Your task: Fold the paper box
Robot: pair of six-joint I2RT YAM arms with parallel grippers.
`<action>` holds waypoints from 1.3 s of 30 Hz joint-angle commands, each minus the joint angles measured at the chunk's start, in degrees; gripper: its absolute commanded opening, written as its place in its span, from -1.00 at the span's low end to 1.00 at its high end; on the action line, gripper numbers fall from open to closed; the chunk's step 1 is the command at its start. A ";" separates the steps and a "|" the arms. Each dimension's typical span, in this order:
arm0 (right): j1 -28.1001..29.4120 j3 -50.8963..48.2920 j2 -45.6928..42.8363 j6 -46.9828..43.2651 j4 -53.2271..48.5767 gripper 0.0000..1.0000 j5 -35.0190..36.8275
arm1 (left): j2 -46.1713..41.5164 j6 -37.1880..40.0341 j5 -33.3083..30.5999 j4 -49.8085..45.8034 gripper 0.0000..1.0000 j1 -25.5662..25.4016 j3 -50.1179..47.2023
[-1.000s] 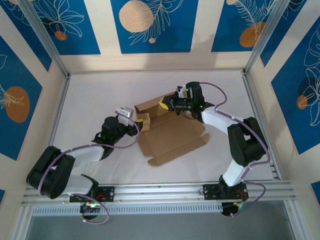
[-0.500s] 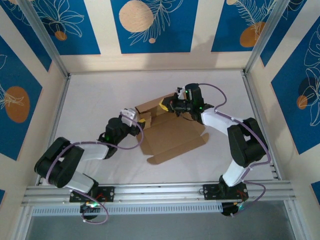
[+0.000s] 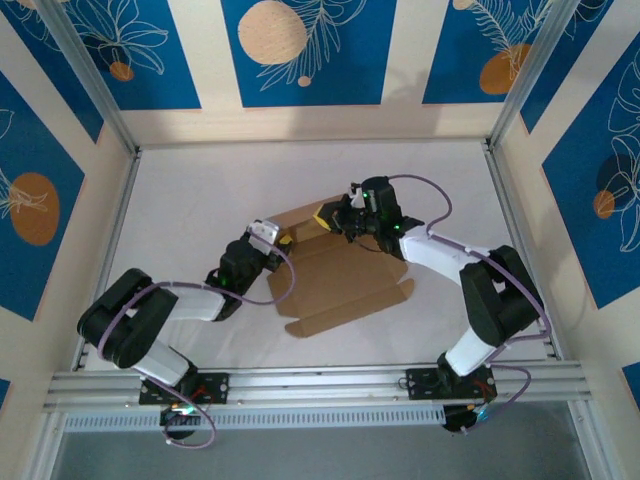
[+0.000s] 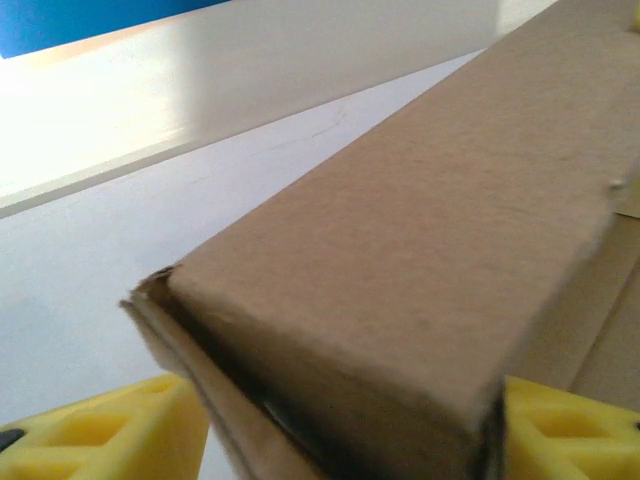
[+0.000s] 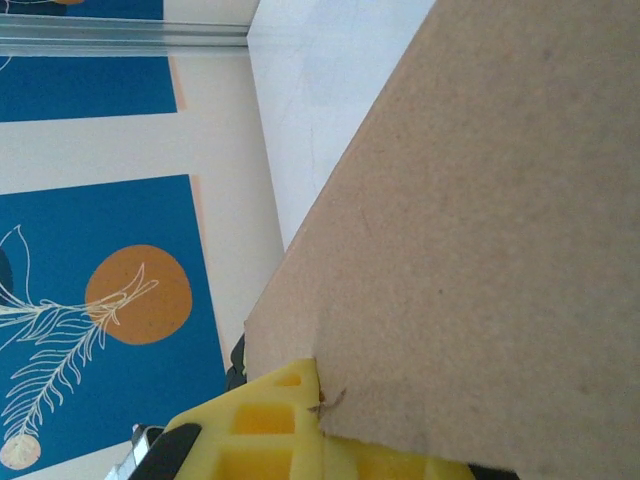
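Looking at progress, I'd call this early-to-middle. One paper box [image 3: 345, 275] sits mid-tabletop [image 3: 200, 190], around the center of the overhead frame. Most of it is a flat die-cut sheet, with tabs and flaps lying open toward the lower part of the frame. What's done: one long wall [image 3: 300, 214] along its upper-left edge is folded up and looks doubled over. What's left, by my guess: the other walls, the end flaps, and closing the lid.

Count: one box, two hands. Left hand [image 3: 284, 238] is at the wall's left end. Its yellow fingers [image 4: 90, 440] straddle the folded corner and sit right up against it, but I can't tell if it's really clamped. Right hand [image 3: 326, 214] is closed down at the wall's right end, pinching the cardboard edge, with one yellow finger [image 5: 270, 420] showing.
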 commanded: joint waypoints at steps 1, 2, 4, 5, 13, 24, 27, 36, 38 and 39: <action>0.46 -1.29 -2.17 -0.75 -2.89 -0.93 1.89 | -0.49 1.24 -3.01 2.22 0.18 -0.31 -0.47; 0.45 -1.25 -2.27 -0.97 -3.10 -0.93 2.07 | -0.65 1.29 -3.04 1.88 0.14 -0.32 -0.56; 0.50 -1.34 -2.51 -1.33 -3.31 -0.93 2.73 | -1.39 1.20 -3.52 0.62 0.04 -0.25 -0.69; 0.67 -1.34 -2.62 -1.43 -3.58 -0.93 3.15 | -1.62 1.11 -3.67 0.33 -0.01 -0.28 -0.74; 3.86 -0.73 -5.66 -1.32 -7.67 -0.94 10.79 | -1.87 0.92 -5.75 -1.97 -0.34 -0.56 1.05; 10.15 1.68 -7.41 11.52 -17.75 -0.93 21.32 | 2.69 4.83 -15.96 -1.05 -0.47 -1.05 6.84; 10.99 1.91 -7.07 14.96 -17.66 -0.94 21.08 | 3.90 6.13 -19.23 -1.22 -0.52 -1.62 8.79; 12.39 4.99 -5.94 22.00 -21.66 -0.93 19.17 | 8.83 9.23 -27.49 0.98 -0.82 -2.26 12.10; 12.49 5.95 -5.00 23.15 -22.25 -0.93 18.11 | 10.20 10.68 -29.45 1.37 -0.88 -2.89 13.19; 12.49 6.66 -4.55 23.81 -22.82 -0.94 17.60 | 10.98 11.60 -31.04 1.72 -0.92 -3.34 13.89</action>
